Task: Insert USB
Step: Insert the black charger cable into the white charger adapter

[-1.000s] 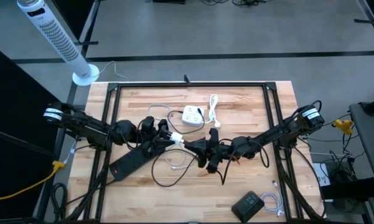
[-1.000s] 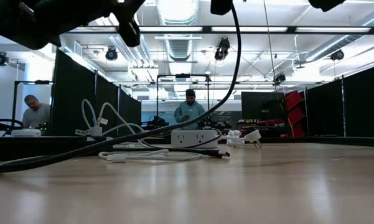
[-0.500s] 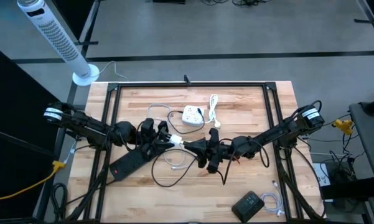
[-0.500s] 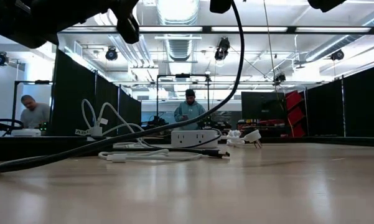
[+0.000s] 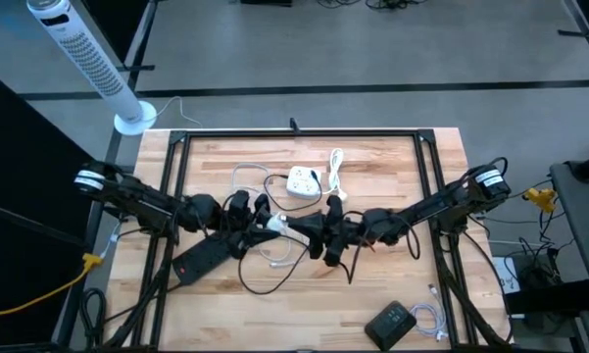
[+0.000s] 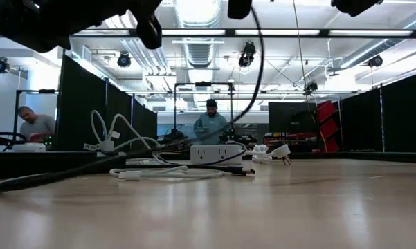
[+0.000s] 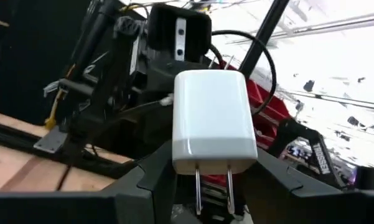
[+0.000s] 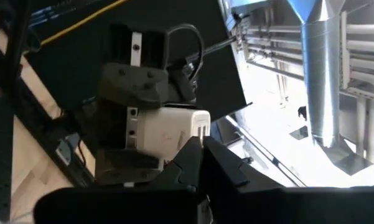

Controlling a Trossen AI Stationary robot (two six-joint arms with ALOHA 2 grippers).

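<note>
The left gripper (image 7: 215, 186) is grasping the white charger (image 7: 214, 118), its prongs pointing back toward the wrist. The right gripper (image 8: 202, 158), jaws clenched, is meeting it above the table (image 5: 392, 167).

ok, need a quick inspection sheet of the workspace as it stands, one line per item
Surface: wooden table, black frame rails across it.
Job's things: white USB charger held in the left gripper, prongs toward its wrist camera; the USB plug is not visible.
Clutter: white power strip, black power strip, black adapter.
Grippers: left gripper shut on the charger; right gripper shut, facing the charger mid-table.
Cables: white cable loose on the table.
Surroundings: tower fan; two people beyond the table.
</note>
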